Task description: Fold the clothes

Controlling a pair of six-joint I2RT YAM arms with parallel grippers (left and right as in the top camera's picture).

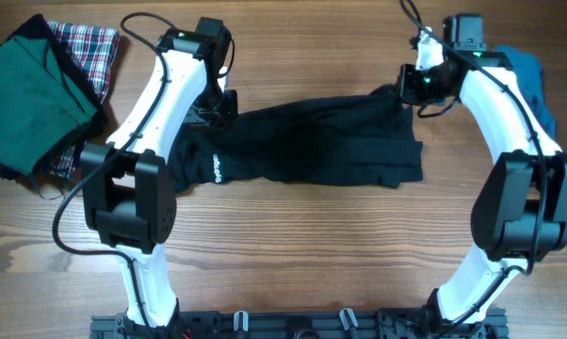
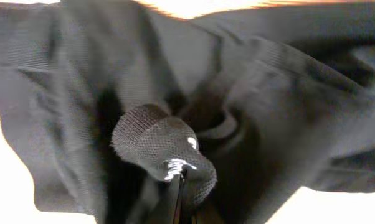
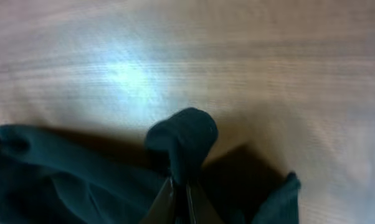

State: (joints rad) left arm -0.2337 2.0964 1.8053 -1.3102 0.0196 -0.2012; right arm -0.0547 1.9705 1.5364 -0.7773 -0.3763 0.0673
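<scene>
Black knit is bunched in both of my grips: the left fingers [image 1: 219, 105] are clenched on a puckered nub of the black shirt [image 1: 312, 141] at its far edge, just beyond the white logo [image 1: 217, 169]. The right fingers [image 1: 413, 87] are clenched on a small fold at the far corner of the end opposite the logo. I judge I hold these two far points so the cloth can be stretched between them and straightened for a fold, since it lies rumpled and partly doubled over. The shirt rests on the wooden surface [image 1: 293, 254] with its long axis running across from my left arm to my right. The logo end sits a little nearer to me than the opposite end, which angles away. Well past that opposite end from the logo, behind my right arm, lies the blue garment [image 1: 536, 80], untouched.
</scene>
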